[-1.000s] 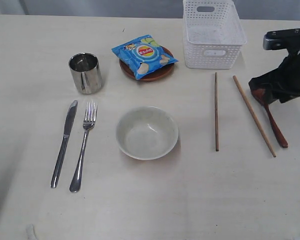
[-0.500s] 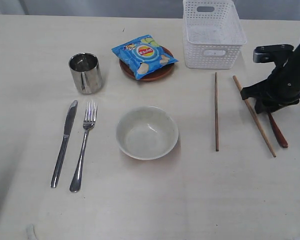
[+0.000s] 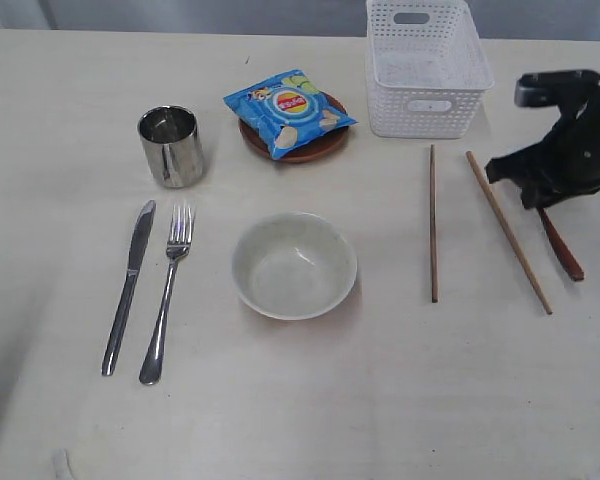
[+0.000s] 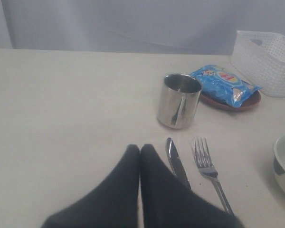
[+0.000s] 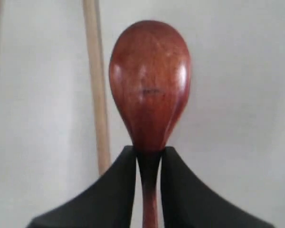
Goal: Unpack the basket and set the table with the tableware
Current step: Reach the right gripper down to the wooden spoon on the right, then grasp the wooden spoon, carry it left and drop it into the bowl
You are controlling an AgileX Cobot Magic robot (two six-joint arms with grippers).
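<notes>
The reddish-brown spoon (image 3: 562,245) lies at the table's (image 3: 380,400) right side, beside two wooden chopsticks (image 3: 433,225) (image 3: 508,232). My right gripper (image 3: 535,198) is down over the spoon's bowl end. In the right wrist view the gripper (image 5: 148,152) is shut on the spoon's (image 5: 149,85) neck, with one chopstick (image 5: 97,85) alongside. The white basket (image 3: 425,105) stands empty at the back. Cup (image 3: 170,145), knife (image 3: 128,285), fork (image 3: 167,295) and white bowl (image 3: 294,265) sit left and centre. My left gripper (image 4: 140,148) is shut with nothing in it, held well above the table.
A blue chip bag (image 3: 288,110) lies on the brown plate (image 3: 305,152) behind the bowl. The left wrist view also shows the cup (image 4: 179,100), the fork (image 4: 209,171) and the basket (image 4: 268,61).
My right gripper has closed in on the spoon's neck. The spoon's handle end has shifted a little to the right and towards the back. The left side is unchanged.
</notes>
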